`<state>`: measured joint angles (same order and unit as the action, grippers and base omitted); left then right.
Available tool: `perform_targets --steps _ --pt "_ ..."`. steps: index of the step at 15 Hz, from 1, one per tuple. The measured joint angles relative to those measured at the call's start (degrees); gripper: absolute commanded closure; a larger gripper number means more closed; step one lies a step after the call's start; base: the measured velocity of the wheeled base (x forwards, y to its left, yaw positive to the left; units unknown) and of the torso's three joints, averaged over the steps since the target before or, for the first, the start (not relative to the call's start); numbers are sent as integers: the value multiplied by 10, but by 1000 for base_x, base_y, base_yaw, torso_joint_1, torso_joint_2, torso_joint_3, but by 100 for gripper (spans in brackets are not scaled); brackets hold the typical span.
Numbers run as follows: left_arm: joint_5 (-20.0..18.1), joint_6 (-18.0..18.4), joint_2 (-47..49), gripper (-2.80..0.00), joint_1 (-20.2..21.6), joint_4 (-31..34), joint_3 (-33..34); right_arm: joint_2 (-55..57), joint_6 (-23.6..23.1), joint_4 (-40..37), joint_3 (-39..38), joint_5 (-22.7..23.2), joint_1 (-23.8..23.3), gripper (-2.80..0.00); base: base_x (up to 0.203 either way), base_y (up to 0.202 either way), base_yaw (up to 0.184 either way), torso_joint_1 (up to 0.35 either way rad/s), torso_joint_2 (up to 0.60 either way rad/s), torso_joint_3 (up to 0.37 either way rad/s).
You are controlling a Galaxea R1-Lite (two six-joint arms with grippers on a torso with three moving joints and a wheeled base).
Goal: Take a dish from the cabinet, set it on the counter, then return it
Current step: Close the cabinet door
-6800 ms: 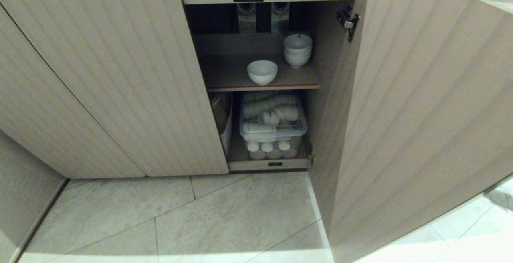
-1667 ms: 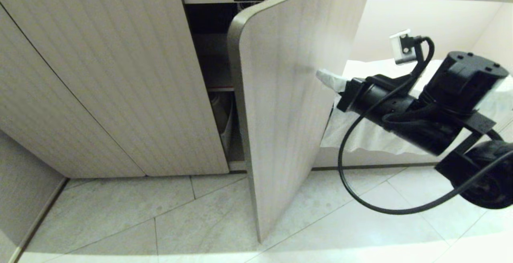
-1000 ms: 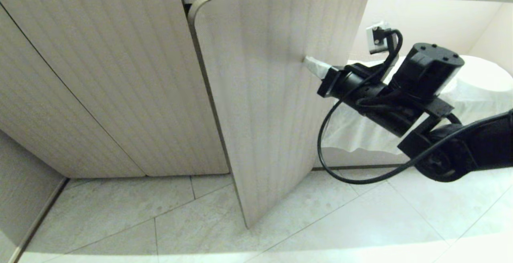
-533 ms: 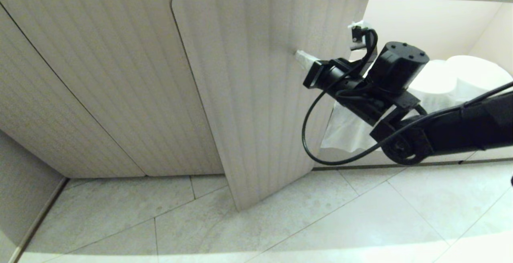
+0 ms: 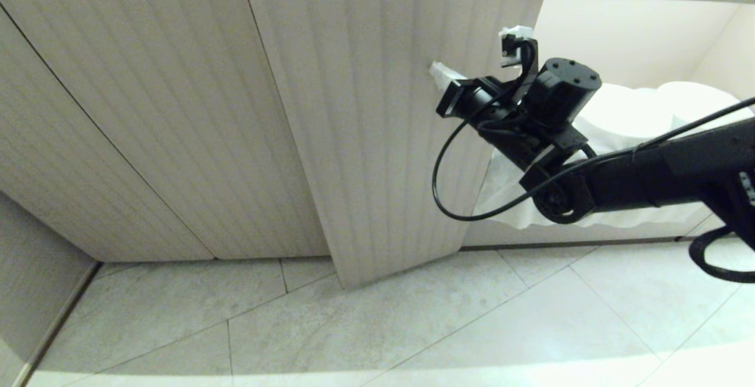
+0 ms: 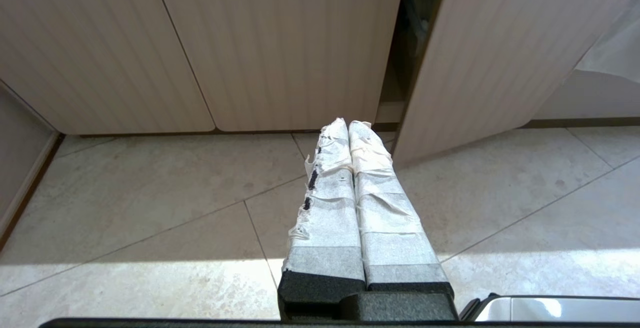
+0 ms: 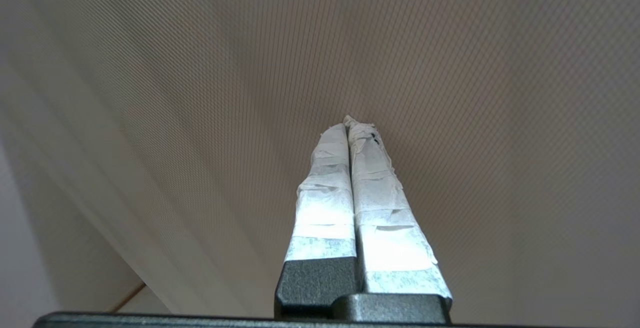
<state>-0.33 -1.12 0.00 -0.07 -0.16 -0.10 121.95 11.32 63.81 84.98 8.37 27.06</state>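
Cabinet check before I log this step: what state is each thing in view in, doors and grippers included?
cabinet door: nearly shut, a narrow gap left beside the neighbouring door.
neighbouring door: shut.
right gripper: shut, empty, tips against the cabinet door's face.
left gripper: shut, empty, low over the floor before the doors.
white cloth: draped over round things in the open compartment on the right.

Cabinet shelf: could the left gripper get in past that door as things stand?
Probably not. The cabinet door is swung nearly shut, leaving only a narrow dark gap beside it. The left gripper, shut, hangs low over the floor tiles; the shut right gripper has its tips at the door's face.
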Motion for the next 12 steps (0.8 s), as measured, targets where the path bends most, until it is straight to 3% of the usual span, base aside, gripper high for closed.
perform_targets --steps 7,12 --pt "0 0 0 0 0 0 0 67 -7 11 120 0 -9 0 0 0 0 0 0 0" --pt "0 0 0 0 0 0 0 98 -14 11 145 0 -21 0 0 0 0 0 0 0"
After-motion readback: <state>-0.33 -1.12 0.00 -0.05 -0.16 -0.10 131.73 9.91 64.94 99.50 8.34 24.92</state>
